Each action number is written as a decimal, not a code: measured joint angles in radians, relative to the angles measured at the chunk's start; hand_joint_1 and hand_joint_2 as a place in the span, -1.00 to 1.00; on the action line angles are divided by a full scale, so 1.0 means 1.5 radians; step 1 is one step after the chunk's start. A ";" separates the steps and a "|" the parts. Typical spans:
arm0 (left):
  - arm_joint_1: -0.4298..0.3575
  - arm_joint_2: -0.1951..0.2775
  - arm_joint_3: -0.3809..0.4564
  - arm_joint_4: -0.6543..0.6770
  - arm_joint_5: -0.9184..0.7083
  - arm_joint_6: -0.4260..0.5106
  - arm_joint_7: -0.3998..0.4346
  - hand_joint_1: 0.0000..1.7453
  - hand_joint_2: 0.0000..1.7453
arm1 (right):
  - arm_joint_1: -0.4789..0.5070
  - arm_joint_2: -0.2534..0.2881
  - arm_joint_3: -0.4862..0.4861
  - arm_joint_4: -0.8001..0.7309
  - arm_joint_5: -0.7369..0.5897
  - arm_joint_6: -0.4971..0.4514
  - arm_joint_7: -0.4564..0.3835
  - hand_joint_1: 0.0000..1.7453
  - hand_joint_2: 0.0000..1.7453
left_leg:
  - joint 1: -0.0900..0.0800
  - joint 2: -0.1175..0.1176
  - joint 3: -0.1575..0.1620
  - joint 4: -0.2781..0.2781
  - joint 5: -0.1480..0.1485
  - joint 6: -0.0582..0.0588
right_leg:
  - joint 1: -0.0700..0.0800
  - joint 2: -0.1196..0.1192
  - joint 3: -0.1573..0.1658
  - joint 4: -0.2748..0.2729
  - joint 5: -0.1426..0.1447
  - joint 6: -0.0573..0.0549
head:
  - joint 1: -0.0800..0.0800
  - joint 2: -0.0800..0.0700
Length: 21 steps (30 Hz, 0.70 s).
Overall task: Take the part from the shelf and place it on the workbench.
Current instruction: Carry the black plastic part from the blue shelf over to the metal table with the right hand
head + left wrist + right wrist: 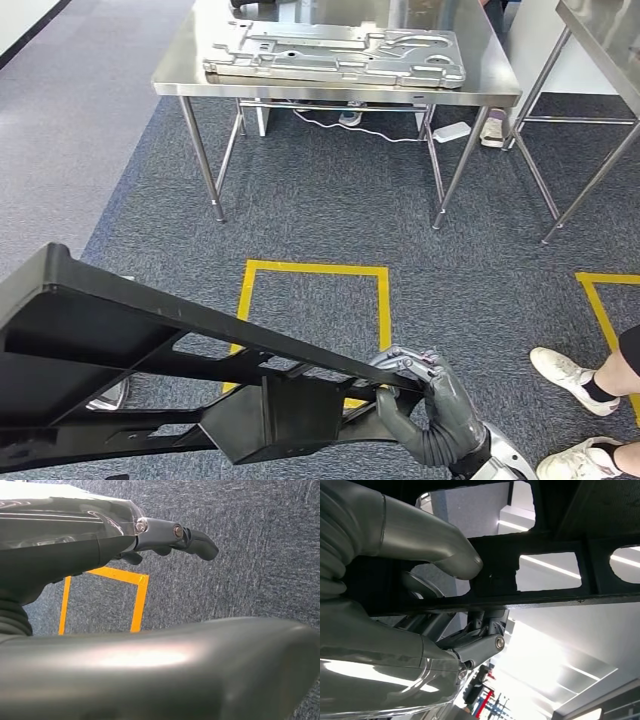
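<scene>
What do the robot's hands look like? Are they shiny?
Partly. The right hand is grey, with a ribbed, bellows-like cover at the wrist and a shiny silver cuff behind it. The left hand has dark fingers joined by small metal screws, a glossy grey shell and a thick grey thumb.

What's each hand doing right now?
Left hand: fingers stretched out, touching nothing visible; open.
Right hand: gripping the black part at its end.

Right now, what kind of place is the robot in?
Probably a workshop or a factory test area. There is a steel workbench with a stamped metal panel on it, yellow tape squares marking the carpet, and the right hand carries a big black part.
</scene>
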 joint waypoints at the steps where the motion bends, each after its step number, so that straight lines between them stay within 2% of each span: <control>1: 0.000 0.000 0.000 0.000 0.000 0.000 0.000 -1.00 1.00 | 0.000 0.000 0.000 0.000 0.000 0.000 0.000 1.00 1.00 | 0.000 0.000 0.000 0.000 0.000 0.000 | 0.000 0.000 0.000 0.000 0.000 0.000 | 0.000 0.000; 5: 0.000 0.000 0.000 0.000 0.000 -0.001 -0.001 -1.00 1.00 | 0.000 0.000 0.000 0.000 0.003 0.000 0.000 1.00 1.00 | -0.001 0.000 0.000 0.001 0.000 0.001 | -0.001 0.000 0.000 -0.001 0.001 0.002 | 0.000 0.000; 8: -0.001 -0.001 0.000 0.000 0.000 -0.001 -0.002 -1.00 1.00 | 0.000 0.001 0.000 -0.003 0.006 -0.001 0.000 1.00 1.00 | 0.001 0.002 0.005 -0.012 0.008 0.012 | -0.002 -0.001 0.002 -0.006 0.002 0.010 | 0.000 0.000; 9: -0.002 -0.001 0.000 0.000 0.000 -0.001 -0.002 -1.00 1.00 | 0.000 0.001 0.000 -0.005 0.006 -0.001 0.000 1.00 1.00 | 0.003 0.004 0.008 -0.020 0.012 0.015 | -0.002 -0.002 -0.001 0.003 -0.006 0.012 | 0.000 0.000; 10: -0.002 -0.002 0.000 0.000 0.000 -0.001 -0.003 -1.00 1.00 | -0.001 0.001 0.000 -0.007 0.006 -0.001 0.000 1.00 1.00 | 0.006 0.006 0.011 -0.026 0.016 0.017 | -0.002 -0.003 -0.011 0.026 -0.021 0.014 | 0.000 0.000; 12: -0.002 -0.002 0.000 0.000 0.000 -0.001 -0.003 -1.00 1.00 | -0.002 0.001 -0.001 -0.007 0.007 -0.001 0.000 1.00 1.00 | 0.010 0.011 0.012 -0.028 0.017 0.017 | -0.008 -0.006 -0.049 0.106 -0.061 0.021 | 0.000 0.000; 13: -0.001 -0.002 0.000 0.000 0.000 -0.001 -0.003 -1.00 1.00 | -0.001 0.001 -0.001 -0.007 0.007 -0.002 0.000 1.00 1.00 | 0.012 0.012 0.012 -0.028 0.016 0.016 | -0.012 -0.006 -0.069 0.146 -0.074 0.025 | 0.000 0.000; 14: -0.001 -0.002 0.001 0.000 0.000 -0.001 -0.003 -1.00 1.00 | 0.000 0.001 -0.001 -0.007 0.007 -0.002 0.000 1.00 1.00 | 0.014 0.013 0.012 -0.028 0.015 0.013 | -0.016 -0.007 -0.080 0.167 -0.075 0.031 | 0.000 0.000; 15: -0.001 -0.002 0.001 0.000 0.000 -0.001 -0.003 -1.00 1.00 | 0.000 0.001 -0.001 -0.007 0.007 -0.002 0.000 1.00 1.00 | 0.018 0.014 0.014 -0.027 0.013 0.010 | -0.020 -0.008 -0.078 0.163 -0.064 0.037 | 0.000 0.000; 17: -0.001 -0.002 0.001 0.000 0.000 -0.002 -0.003 -1.00 1.00 | 0.000 0.001 -0.001 -0.007 0.007 -0.002 0.000 1.00 1.00 | 0.026 0.014 0.016 -0.020 0.006 -0.004 | -0.029 -0.015 -0.041 0.087 -0.020 0.051 | 0.000 0.000; 18: -0.001 -0.001 0.001 0.000 0.000 -0.002 -0.003 -1.00 1.00 | 0.000 0.001 -0.001 -0.007 0.008 -0.002 0.000 1.00 1.00 | 0.028 0.013 0.016 -0.015 0.001 -0.013 | -0.031 -0.016 -0.023 0.048 -0.005 0.056 | 0.001 0.000; 19: -0.001 0.000 0.001 0.000 0.000 -0.002 -0.003 -1.00 1.00 | 0.000 0.001 -0.001 -0.007 0.008 -0.002 0.000 1.00 1.00 | 0.029 0.013 0.016 -0.010 -0.004 -0.021 | -0.033 -0.017 -0.010 0.021 0.001 0.054 | 0.002 0.000; 20: -0.001 0.000 0.001 0.000 0.000 -0.002 -0.004 -1.00 1.00 | 0.000 0.001 -0.001 -0.007 0.008 -0.002 0.000 1.00 1.00 | 0.028 0.012 0.016 -0.007 -0.006 -0.026 | -0.032 -0.016 -0.006 0.011 -0.001 0.048 | 0.002 0.000; 21: -0.001 0.001 0.001 0.000 0.000 -0.002 -0.004 -1.00 1.00 | 0.001 0.001 -0.001 -0.007 0.008 -0.002 0.000 1.00 1.00 | 0.028 0.012 0.017 -0.007 -0.007 -0.029 | -0.031 -0.014 -0.007 0.012 -0.005 0.039 | 0.002 0.000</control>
